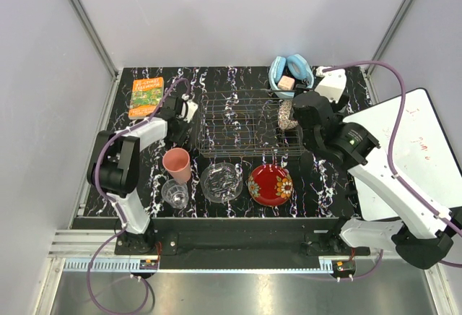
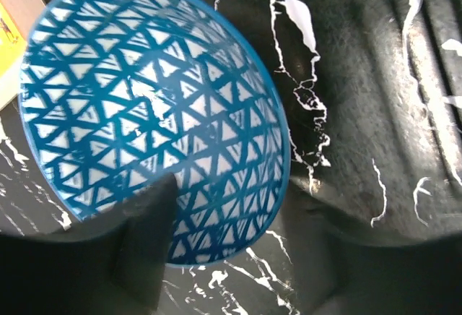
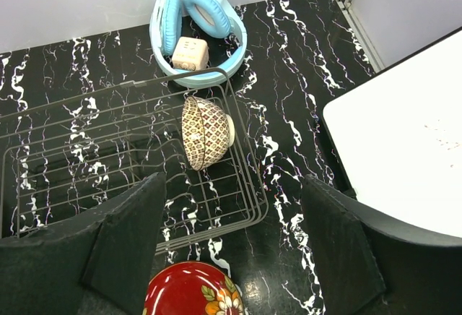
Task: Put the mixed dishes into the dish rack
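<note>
The blue patterned bowl fills the left wrist view, tilted on the black marble table. My left gripper is open and straddles the bowl's rim, one finger inside and the other outside with a gap. It works left of the dish rack. The beige bowl lies on its side at the rack's right end. My right gripper hangs open and empty over the rack's near right corner. In front of the rack stand the pink cup, tumbler, glass dish and red plate.
Light-blue headphones with a small beige cube lie behind the rack's right end. An orange-green book lies at the far left. A white board borders the table on the right. Grey walls enclose the back and sides.
</note>
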Robot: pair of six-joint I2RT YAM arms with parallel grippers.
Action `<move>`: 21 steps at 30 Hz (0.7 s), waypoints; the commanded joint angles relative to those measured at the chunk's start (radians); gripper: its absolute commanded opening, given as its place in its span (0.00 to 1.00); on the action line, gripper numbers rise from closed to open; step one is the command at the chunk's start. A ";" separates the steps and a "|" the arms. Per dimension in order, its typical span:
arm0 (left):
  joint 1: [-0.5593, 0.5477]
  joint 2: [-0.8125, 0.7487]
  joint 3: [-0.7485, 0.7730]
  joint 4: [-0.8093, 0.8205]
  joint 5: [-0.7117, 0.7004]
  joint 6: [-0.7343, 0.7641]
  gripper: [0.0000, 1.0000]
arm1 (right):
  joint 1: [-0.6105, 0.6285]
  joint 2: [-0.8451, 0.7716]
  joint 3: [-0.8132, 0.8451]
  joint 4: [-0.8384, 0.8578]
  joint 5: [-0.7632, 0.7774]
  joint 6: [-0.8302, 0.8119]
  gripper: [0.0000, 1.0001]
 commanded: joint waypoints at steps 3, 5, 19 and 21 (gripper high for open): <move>-0.006 -0.003 0.023 0.063 -0.053 0.015 0.29 | 0.003 -0.058 -0.023 0.018 0.036 -0.006 0.82; -0.006 -0.035 0.016 0.057 -0.063 0.017 0.14 | 0.002 -0.061 -0.032 0.024 0.035 -0.009 0.81; -0.021 -0.469 0.304 -0.431 0.116 -0.081 0.00 | 0.002 -0.099 -0.127 0.090 0.110 -0.065 0.78; -0.041 -0.486 0.420 -0.538 0.287 -0.142 0.00 | 0.003 -0.098 -0.153 0.092 0.151 -0.075 0.79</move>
